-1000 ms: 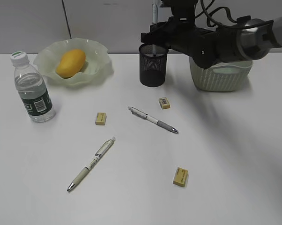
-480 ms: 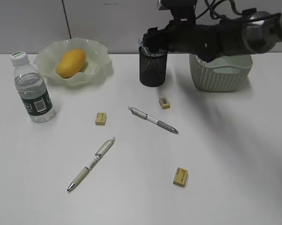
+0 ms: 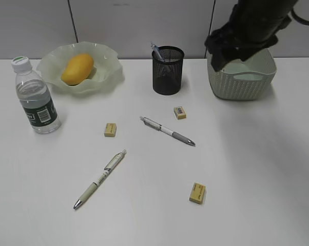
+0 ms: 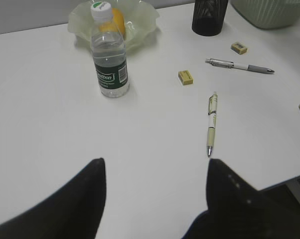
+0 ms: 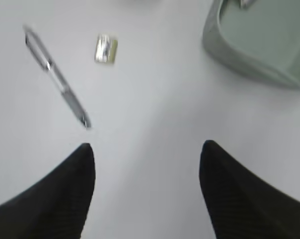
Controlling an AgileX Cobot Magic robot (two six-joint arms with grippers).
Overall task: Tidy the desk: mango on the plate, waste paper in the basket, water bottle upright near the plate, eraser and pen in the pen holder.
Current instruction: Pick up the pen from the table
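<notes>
The mango [image 3: 77, 68] is seen lying in the plate [image 3: 107, 58] at the desk's [image 3: 247, 169] far left, with the water bottle [image 3: 35, 96] standing upright just in front of it. A pen [image 3: 156, 50] is propped inside the pen holder [image 3: 168, 70]; the basket [image 3: 242, 78] stands to its right. Two more pens [image 3: 168, 131] [image 3: 100, 179] and three erasers [image 3: 111, 129] [image 3: 180, 113] [image 3: 197, 193] are scattered on the desk. The right gripper [image 5: 147, 164] is held above the desk, fingers spread, nothing between them. The left gripper [image 4: 155, 179] is likewise parted and empty.
</notes>
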